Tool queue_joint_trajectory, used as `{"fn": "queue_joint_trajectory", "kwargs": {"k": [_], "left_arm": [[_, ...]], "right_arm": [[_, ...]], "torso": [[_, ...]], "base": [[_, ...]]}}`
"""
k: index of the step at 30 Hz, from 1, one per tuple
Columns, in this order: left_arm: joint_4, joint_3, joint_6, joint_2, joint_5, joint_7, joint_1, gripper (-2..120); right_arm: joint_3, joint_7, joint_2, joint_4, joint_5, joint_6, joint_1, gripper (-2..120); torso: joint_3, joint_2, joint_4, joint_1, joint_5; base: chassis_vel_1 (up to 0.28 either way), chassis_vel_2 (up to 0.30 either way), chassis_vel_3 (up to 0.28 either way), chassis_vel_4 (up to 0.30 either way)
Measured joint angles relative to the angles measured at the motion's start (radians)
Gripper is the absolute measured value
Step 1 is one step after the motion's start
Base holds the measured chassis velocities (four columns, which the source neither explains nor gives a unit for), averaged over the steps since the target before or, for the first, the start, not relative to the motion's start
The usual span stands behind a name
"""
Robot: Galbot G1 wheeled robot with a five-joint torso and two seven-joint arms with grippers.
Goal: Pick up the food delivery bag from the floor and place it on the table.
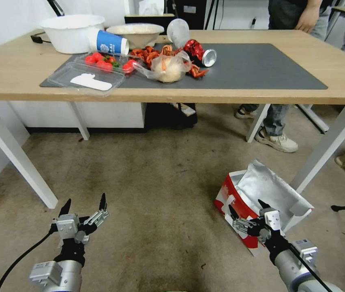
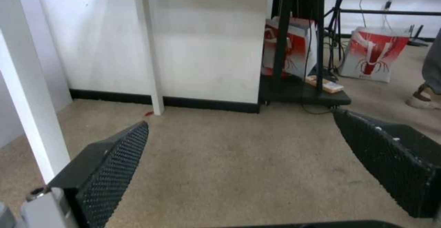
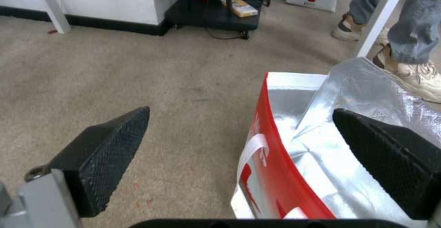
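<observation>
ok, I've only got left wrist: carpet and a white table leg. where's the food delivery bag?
Observer: On the floor by the table's right front leg. The food delivery bag stands with its mouth open and the foil lining showing.
Operator: right gripper on it?
Observer: The right gripper is at the bag's near red wall, open, one finger to each side, not closed on it.
Operator: what's on the table?
Observer: Bowls, a cup and food crowd the left half of the grey mat.
</observation>
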Motion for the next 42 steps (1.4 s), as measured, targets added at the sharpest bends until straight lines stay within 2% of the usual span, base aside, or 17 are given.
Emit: {"fn": "queue_joint_trajectory", "kwargs": {"k": [23, 29, 42], "left_arm": [[0.014, -0.012, -0.001, 0.014, -0.003, 0.015, -0.004, 100], [0.016, -0.014, -0.001, 0.027, -0.004, 0.018, 0.000, 100], [0.022, -0.014, -0.007, 0.044, -0.007, 0.024, 0.007, 100]], "right_arm": [[-0.007, 0.000, 0.019, -0.007, -0.002, 0.000, 0.002, 100], [-0.006, 0.000, 0.018, -0.006, -0.003, 0.001, 0.000, 100], [-0.005, 0.001, 0.019, -0.005, -0.006, 0.003, -0.004, 100]], "torso": [[-0.081, -0.088, 0.0000, -0.008, -0.0001], [-0.082, -0.103, 0.0000, -0.011, 0.0000], [-0.082, -0.101, 0.0001, -0.011, -0.0001]], "base": [[0.000, 0.000, 0.000, 0.000], [0.000, 0.000, 0.000, 0.000], [0.000, 0.000, 0.000, 0.000]]}}
